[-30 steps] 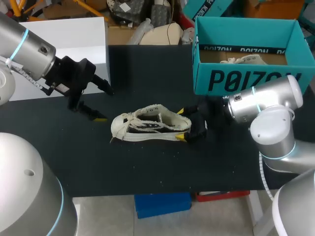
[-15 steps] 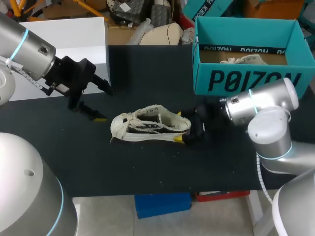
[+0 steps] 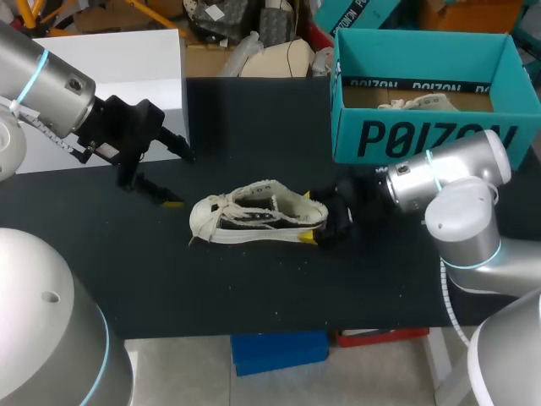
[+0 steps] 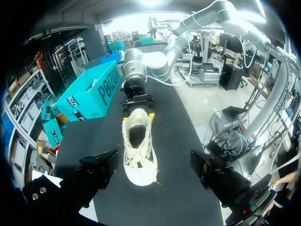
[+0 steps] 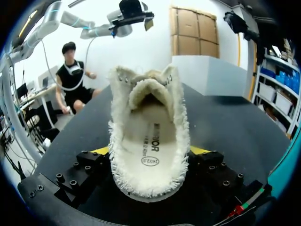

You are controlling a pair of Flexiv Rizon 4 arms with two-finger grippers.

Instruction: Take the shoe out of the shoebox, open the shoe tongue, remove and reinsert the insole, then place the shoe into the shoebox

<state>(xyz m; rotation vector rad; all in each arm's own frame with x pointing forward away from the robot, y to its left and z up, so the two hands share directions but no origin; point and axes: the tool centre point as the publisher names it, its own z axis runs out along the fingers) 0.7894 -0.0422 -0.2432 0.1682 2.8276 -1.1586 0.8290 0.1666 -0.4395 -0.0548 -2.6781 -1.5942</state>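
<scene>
A cream canvas shoe lies on its sole on the black table, toe to the left and heel to the right. My right gripper sits at the heel with one yellow tip on each side. In the right wrist view both fingers press the fuzzy heel sides of the shoe, so the right gripper is shut on it; the insole shows inside. My left gripper hangs open just left of the toe, apart from it. In the left wrist view the shoe lies ahead of the open left gripper.
The teal shoebox stands open at the back right, behind my right arm, with a second pale shoe inside. A white box stands at the back left. Bare black table lies in front of the shoe.
My right gripper has slid left onto the shoe's heel and its fingers have closed in against it. The left arm and the shoe have stayed put.
</scene>
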